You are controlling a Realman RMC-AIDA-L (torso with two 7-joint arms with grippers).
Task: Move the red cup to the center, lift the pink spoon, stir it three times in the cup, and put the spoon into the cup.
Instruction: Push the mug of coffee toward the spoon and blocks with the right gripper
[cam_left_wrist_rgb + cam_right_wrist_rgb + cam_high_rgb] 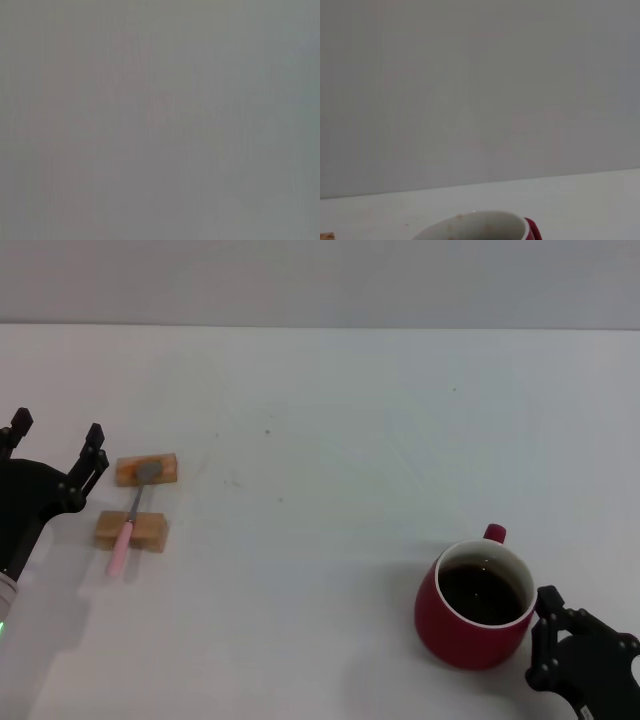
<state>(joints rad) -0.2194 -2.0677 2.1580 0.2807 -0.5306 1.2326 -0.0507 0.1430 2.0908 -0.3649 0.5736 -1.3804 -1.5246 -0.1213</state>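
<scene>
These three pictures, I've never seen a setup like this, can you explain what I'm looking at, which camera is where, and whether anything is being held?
This is a two-armed robot at a white table. The wide picture comes from a camera on its head, looking down. The black claw at the left edge is its left gripper, fingers spread open. The black claw at the bottom right is its right gripper, right beside the red cup; I cannot tell whether it grips the cup.

The pink spoon rests across two small wooden blocks, untouched.

The other pictures come from wrist cameras. The left one shows only blank grey. The right one shows the cup's white rim close up and the table beyond.
</scene>
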